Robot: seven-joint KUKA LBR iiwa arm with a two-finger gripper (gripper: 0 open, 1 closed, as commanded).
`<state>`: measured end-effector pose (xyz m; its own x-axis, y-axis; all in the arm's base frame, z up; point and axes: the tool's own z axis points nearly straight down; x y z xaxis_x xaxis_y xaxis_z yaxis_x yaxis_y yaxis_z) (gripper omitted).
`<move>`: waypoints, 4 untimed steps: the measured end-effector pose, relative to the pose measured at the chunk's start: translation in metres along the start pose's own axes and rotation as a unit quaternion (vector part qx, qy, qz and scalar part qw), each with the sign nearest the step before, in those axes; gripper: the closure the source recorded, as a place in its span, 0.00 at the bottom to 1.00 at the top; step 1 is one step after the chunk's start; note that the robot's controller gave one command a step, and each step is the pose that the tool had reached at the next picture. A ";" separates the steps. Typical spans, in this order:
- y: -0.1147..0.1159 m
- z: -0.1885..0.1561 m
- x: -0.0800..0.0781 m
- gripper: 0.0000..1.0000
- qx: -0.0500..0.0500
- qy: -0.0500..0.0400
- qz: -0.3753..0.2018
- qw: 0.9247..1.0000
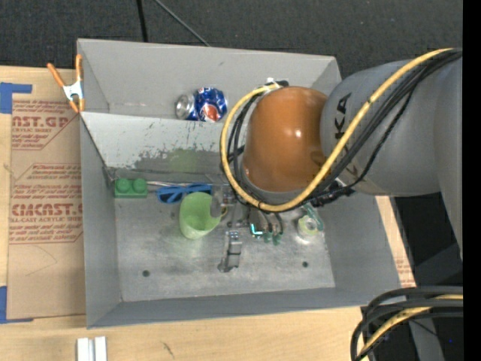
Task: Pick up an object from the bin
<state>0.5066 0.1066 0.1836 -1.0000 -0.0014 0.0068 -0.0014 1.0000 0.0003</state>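
Our gripper (230, 256) hangs low just right of the green cup (197, 215) in mid-bin; we cannot tell how its jaws stand. The cup looks light, thin plastic, so we would pinch its rim wall. The bin (150, 277) floor seems slick, and blue glasses (180, 193) crowd the cup's far side.

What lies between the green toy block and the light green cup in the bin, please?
In the camera view, what looks like blue glasses lies between the green block and the cup.
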 end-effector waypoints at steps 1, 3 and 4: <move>0.011 0.118 -0.037 0.00 0.000 -0.002 -0.052 0.999; 0.029 0.074 -0.077 0.00 -0.001 -0.006 -0.093 0.996; 0.016 0.110 -0.088 0.00 -0.002 -0.006 -0.069 0.998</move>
<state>0.5935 0.1224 0.0726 -0.9901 -0.1399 -0.0064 -0.1399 0.9902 0.0034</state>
